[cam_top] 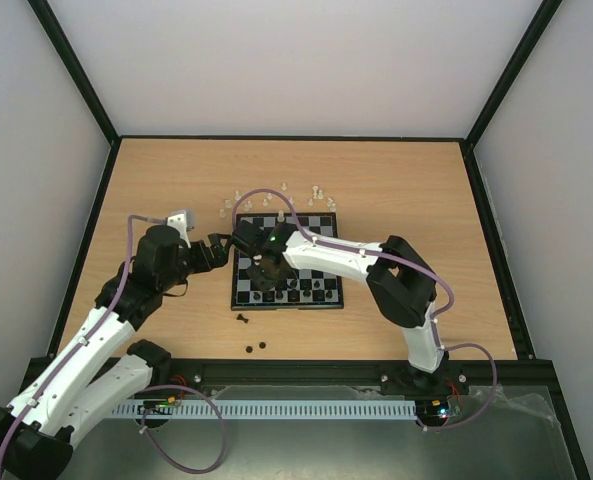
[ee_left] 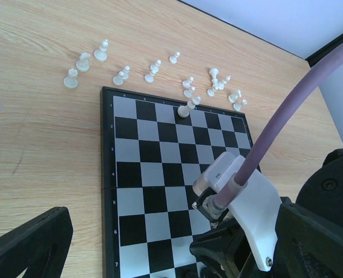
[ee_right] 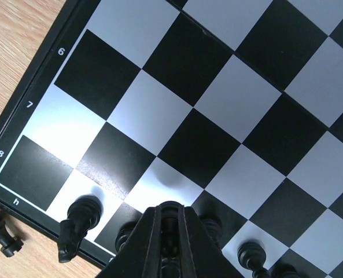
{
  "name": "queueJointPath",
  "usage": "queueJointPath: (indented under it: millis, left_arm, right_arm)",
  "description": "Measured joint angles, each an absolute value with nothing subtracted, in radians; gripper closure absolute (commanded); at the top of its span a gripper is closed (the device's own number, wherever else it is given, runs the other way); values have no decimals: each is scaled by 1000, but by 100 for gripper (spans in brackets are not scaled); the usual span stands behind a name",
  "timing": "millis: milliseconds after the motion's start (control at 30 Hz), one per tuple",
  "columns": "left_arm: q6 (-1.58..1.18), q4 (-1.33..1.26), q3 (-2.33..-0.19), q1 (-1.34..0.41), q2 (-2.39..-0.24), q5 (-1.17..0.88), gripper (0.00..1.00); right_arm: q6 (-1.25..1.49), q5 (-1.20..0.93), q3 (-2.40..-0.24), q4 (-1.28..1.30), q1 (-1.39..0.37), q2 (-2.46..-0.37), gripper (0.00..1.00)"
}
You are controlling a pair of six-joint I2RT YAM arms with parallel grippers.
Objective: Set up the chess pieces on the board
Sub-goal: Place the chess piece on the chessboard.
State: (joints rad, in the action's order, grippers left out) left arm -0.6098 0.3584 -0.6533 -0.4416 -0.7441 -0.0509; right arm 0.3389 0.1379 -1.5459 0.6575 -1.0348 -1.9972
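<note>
The board [cam_top: 324, 225] lies mid-table and fills part of the left wrist view [ee_left: 142, 150] and most of the right wrist view [ee_right: 217, 87]. White chess pieces [cam_top: 286, 190] are scattered on the table beyond its far edge [ee_left: 154, 69]; one white piece [ee_left: 184, 110] stands on the far row. Black pieces [cam_top: 306, 292] stand along the near rows, among them a knight [ee_right: 78, 223]. My right gripper [cam_top: 264, 272] hovers over the board's near left part, shut on a black piece [ee_right: 171, 223]. My left gripper [cam_top: 219, 250] is open and empty beside the board's left edge.
Three black pieces lie on the table in front of the board [cam_top: 243, 318] [cam_top: 256, 347]; one shows by the board's corner [ee_right: 0, 234]. The right arm's wrist camera [ee_left: 229, 179] and purple cable [ee_left: 287, 110] block part of the left wrist view. White walls frame the table.
</note>
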Motion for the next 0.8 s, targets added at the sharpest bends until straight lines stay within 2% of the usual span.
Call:
queueJointPath:
  millis: [500, 800]
  left_arm:
    - [-609, 364, -653, -433, -736, -44, 1]
    - [-610, 365, -653, -433, -732, -44, 1]
  right_arm:
    - [339, 120, -1546, 654, -1034, -2038, 91]
    - [336, 113, -1546, 649, -1034, -2039, 81]
